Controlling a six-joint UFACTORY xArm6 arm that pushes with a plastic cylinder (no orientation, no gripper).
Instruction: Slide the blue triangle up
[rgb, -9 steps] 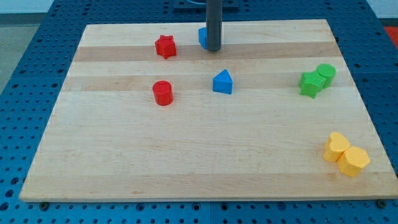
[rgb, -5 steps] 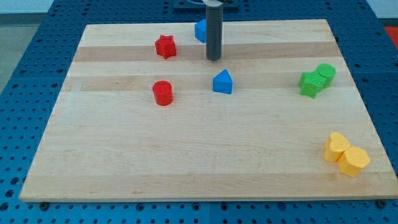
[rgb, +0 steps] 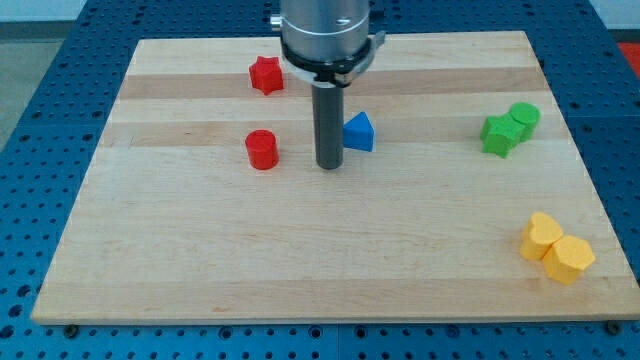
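Note:
The blue triangle (rgb: 360, 131) lies on the wooden board (rgb: 300, 250) a little above its middle. My tip (rgb: 329, 165) rests on the board just left of the triangle and slightly below it, with the rod close beside the block's left edge. The second blue block seen near the view's top is hidden behind the arm's body.
A red star (rgb: 265, 75) lies at the upper left and a red cylinder (rgb: 261, 149) left of my tip. Two green blocks (rgb: 508, 128) sit together at the right. Two yellow blocks (rgb: 556, 249) sit together at the lower right.
My tip has moved down the view from beside the upper blue block to just left of the blue triangle. No block has moved.

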